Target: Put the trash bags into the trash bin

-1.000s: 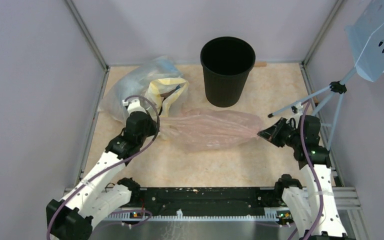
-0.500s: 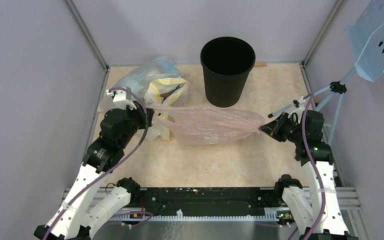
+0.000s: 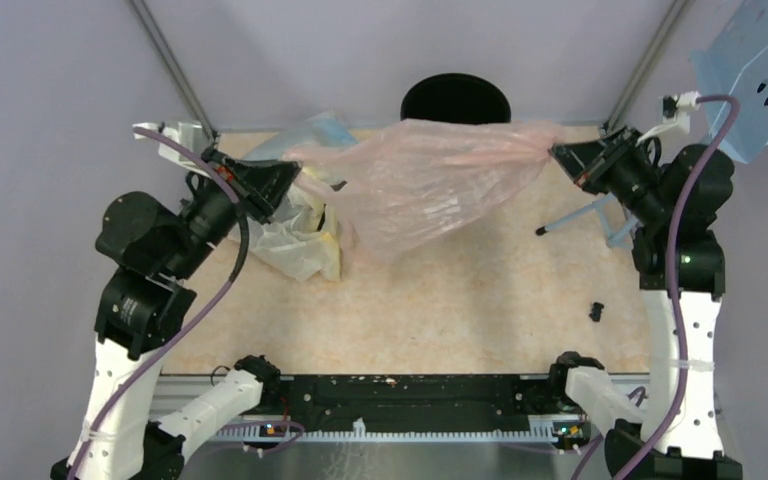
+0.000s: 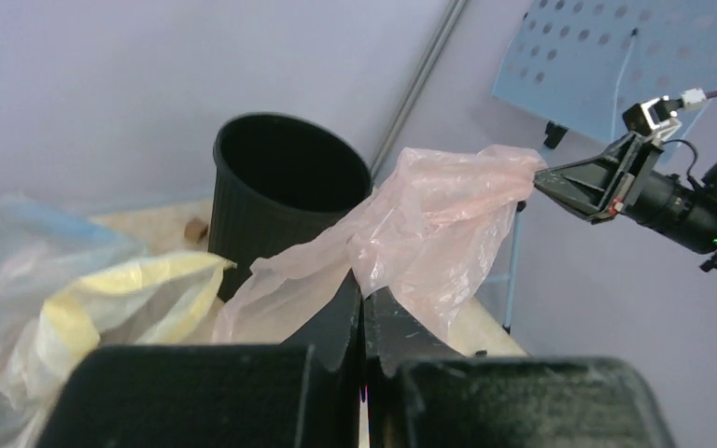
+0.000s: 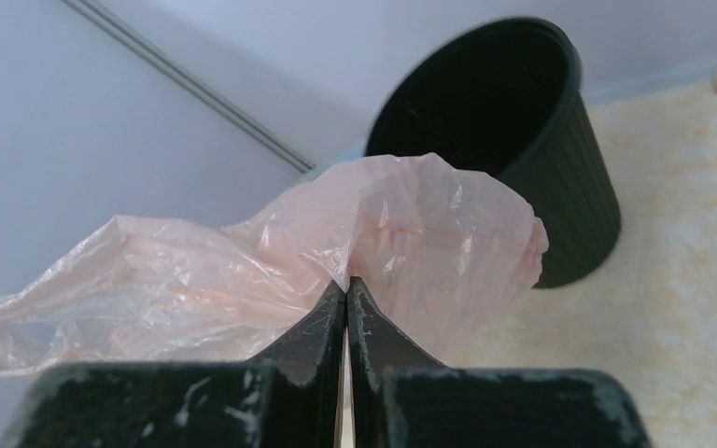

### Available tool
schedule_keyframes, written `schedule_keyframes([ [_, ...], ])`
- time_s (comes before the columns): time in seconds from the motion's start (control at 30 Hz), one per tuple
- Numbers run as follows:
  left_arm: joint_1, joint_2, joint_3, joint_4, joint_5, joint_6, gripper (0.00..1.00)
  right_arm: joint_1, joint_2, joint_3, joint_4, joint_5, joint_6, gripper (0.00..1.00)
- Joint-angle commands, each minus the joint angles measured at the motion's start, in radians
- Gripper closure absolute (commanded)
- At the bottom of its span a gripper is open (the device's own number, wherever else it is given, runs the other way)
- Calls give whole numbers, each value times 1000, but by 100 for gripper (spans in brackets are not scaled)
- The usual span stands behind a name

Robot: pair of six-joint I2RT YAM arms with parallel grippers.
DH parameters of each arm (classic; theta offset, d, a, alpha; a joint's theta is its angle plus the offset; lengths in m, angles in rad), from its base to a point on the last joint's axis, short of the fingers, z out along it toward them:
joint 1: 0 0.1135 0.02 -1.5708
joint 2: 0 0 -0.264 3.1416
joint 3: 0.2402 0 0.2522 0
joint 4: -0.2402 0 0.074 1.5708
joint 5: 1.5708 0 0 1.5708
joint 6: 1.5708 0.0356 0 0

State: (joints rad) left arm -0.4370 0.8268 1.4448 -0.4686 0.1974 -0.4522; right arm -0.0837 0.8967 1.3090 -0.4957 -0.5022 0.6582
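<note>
overhead, the pink trash bag (image 3: 430, 180) hangs as a slack sheet strung between the 2 arms. it is above the back of the table (image 3: 460, 300) and just in front of the trash bin (image 3: 455, 92), whose mouth it partly hides from above. no part of it is in the bin yet. the film looks nearly weightless, thin, crinkly and limp. it should sag, cling and billow rather than keep a shape, and it would likely slip or tear if pulled hard. the bunched ends seem the sensible places to hold, since a gathered wad gives fingers more to bite on than a single layer.

at the left, the left fingers (image 4: 355, 313) are pressed together with a gathered corner of the film nipped at their tips. just beside and below them a heap of other bags (image 3: 305, 235), bluish-clear and yellow, lies on the table. whether the pink film touches that heap cannot be told. the bag's belly droops lowest a little left of centre. at the right, the right fingers (image 5: 341, 308) are likewise clamped flat, pinching the opposite bunched end. that end balloons out just past their tips, with the bin's ribbed wall behind it. farther right stands a blue perforated panel (image 3: 760, 70) on a tripod, apart from the bag.
</note>
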Motion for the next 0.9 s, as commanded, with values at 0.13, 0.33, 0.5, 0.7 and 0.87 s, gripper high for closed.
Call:
schedule_keyframes([
  [0.13, 3, 185, 328, 60, 18, 60, 100, -11, 289, 274, 229, -158, 154, 100],
  [0.33, 4, 351, 502, 114, 17, 74, 100, -10, 505, 396, 271, -169, 192, 100],
  [0.5, 4, 522, 606, 212, 103, 88, 100, 1, 679, 474, 271, -101, 165, 100],
  [0.7, 2, 769, 767, 368, 261, 23, 100, 111, 1101, 1114, -278, 68, -143, 37],
  [0.87, 1, 967, 967, 396, 287, -32, 100, 137, 1155, 1227, -404, 206, -258, 27],
])
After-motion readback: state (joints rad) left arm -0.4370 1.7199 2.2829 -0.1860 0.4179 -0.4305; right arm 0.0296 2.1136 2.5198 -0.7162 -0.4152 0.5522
